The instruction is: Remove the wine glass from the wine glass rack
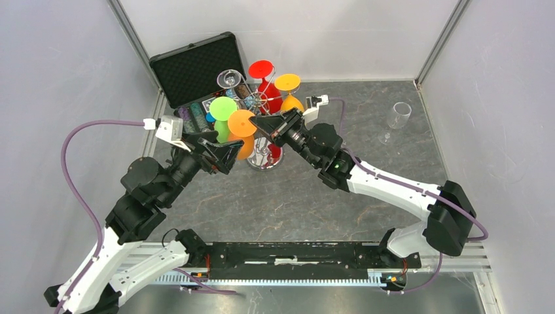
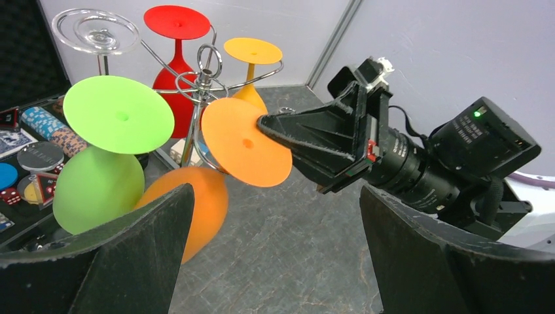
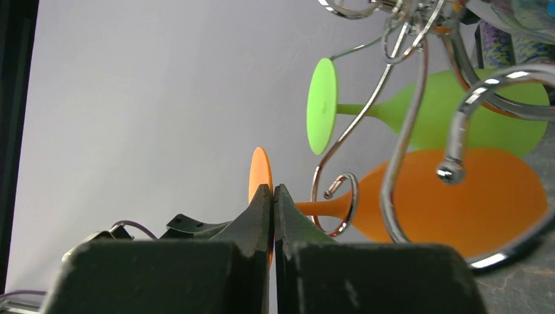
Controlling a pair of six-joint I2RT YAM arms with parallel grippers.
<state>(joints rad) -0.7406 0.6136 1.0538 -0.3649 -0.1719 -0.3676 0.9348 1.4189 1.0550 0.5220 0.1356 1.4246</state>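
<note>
Right wrist view shows the right gripper (image 3: 273, 188) clenched on the foot of the orange wine glass (image 3: 451, 203), hooked in the rack (image 3: 450, 172) close by.

On the far middle of the grey marbled table (image 1: 288, 196), a shiny silver wire rack (image 1: 260, 161) on a round mirror base, hung with stemmed glasses, feet upward: red plastic glass (image 1: 261, 69), yellow plastic glass (image 1: 287, 82), clear glass (image 1: 229, 79), green plastic glass (image 1: 223, 108), orange plastic glass (image 1: 241, 123). Just behind, far left, an open black case of coloured chips (image 1: 193, 65). From the right, the right gripper (image 1: 254, 120), jaws closed to a point at the orange foot's right edge. From the left, the left gripper (image 1: 229, 158), jaws spread, close beside the orange bowl. Well apart, far right, a loose clear wine glass (image 1: 397, 118).
</note>
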